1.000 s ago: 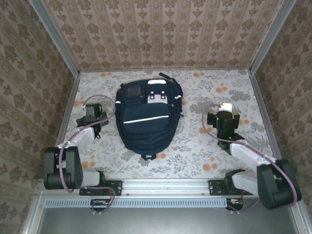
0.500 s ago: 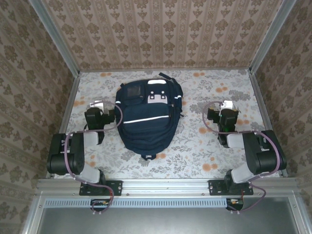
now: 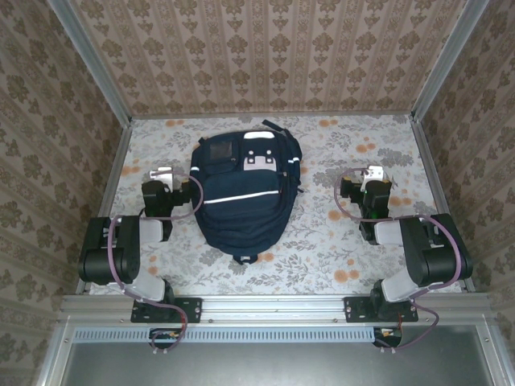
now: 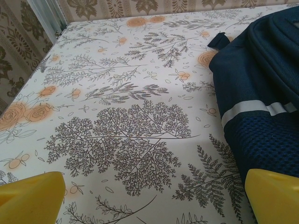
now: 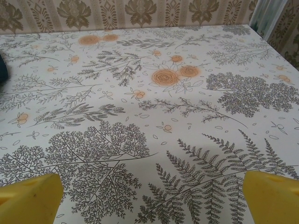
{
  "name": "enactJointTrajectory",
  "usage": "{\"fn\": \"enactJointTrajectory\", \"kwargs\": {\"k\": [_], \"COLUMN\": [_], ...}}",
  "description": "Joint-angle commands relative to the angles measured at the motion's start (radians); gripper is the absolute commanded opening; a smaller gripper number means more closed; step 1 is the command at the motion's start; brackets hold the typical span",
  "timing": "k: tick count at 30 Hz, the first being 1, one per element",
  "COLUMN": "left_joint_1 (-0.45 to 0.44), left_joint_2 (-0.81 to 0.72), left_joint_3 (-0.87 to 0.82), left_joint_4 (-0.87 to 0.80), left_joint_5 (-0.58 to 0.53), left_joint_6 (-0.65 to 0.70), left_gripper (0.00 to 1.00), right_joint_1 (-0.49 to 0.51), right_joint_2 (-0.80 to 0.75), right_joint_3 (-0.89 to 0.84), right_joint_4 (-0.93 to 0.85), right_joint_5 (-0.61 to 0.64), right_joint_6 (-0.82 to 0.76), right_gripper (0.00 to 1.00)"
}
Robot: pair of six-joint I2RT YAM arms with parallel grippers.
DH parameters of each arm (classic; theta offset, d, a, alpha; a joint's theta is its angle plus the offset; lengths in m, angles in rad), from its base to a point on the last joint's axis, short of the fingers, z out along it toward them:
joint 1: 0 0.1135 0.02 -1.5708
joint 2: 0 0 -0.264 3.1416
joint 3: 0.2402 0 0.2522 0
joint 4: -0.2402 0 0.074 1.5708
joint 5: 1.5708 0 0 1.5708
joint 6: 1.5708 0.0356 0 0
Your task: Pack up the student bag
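Patterned walls box in a flower-print table. The navy bag lies flat on it, front up, btwn the two arms and nearer the left one, w/ nothing to pack in sight around it.

Risks, as judged from here:
- **Dragging:** the bag looks zipped shut & limp, so one gripper pulling on cloth w/o the other pinning it would prob. drag the whole bag rather than open it.
- **Missed grab:** the zip tabs are too small to make out, so a grab could miss & catch a strap or the seam at the white stripe.
- **Snagging:** space left of the bag is tight, and a sideways swing could snag the mesh pocket.

Left arm sits folded back on itself left of the bag, wrist aimed the same way as the bag's top end. Right arm mirrors that pose right of the bag.

Left gripper hangs just beside the bag's left flank, jaws spread wide & holding nothing. Right gripper is well apart from the bag's right flank, likewise wide & empty, w/ bare cloth btwn its yellow fingers.
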Motion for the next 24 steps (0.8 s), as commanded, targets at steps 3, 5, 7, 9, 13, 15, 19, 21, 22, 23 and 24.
{"fn": "enactJointTrajectory", "kwargs": {"k": [3,5,7,9,13,15,19,21,22,23,24], "left_joint_1": [0.002,0.001,0.002,0.002,0.002,0.0,0.0,0.0,0.0,0.0,0.0], "left_joint_2": [-0.002,-0.003,-0.002,-0.003,-0.003,-0.003,-0.002,-0.004,-0.003,-0.003,-0.003], "left_joint_3": [-0.003,-0.003,-0.003,-0.003,-0.004,-0.005,-0.005,-0.004,-0.004,-0.004,-0.003], "left_joint_4": [0.032,0.034,0.033,0.033,0.034,0.034,0.034,0.031,0.032,0.032,0.031], "left_joint_5": [0.019,0.02,0.021,0.02,0.021,0.02,0.019,0.019,0.02,0.02,0.02], "left_joint_6": [0.019,0.02,0.02,0.02,0.021,0.021,0.021,0.021,0.021,0.021,0.021], "left_gripper": [1.0,1.0,1.0,1.0,1.0,1.0,1.0,1.0,1.0,1.0,1.0], "right_joint_1": [-0.005,-0.005,-0.005,-0.006,-0.026,-0.028,-0.031,-0.029,-0.029,-0.029,-0.029], "right_joint_2": [0.007,0.007,0.007,0.006,-0.003,0.003,0.007,0.008,0.007,0.007,0.007], "right_joint_3": [0.013,0.013,0.012,0.018,-0.022,-0.017,0.035,0.031,0.031,0.03,0.031], "right_joint_4": [0.028,0.028,0.027,0.017,0.077,0.075,-0.013,-0.005,-0.006,-0.006,-0.006], "right_joint_5": [-0.022,-0.023,-0.022,-0.089,-0.322,-0.324,-0.172,-0.171,-0.172,-0.172,-0.173], "right_joint_6": [0.006,0.006,0.006,-0.017,-0.087,-0.085,-0.021,-0.023,-0.023,-0.023,-0.023], "right_gripper": [1.0,1.0,1.0,1.0,1.0,1.0,1.0,1.0,1.0,1.0,1.0]}}
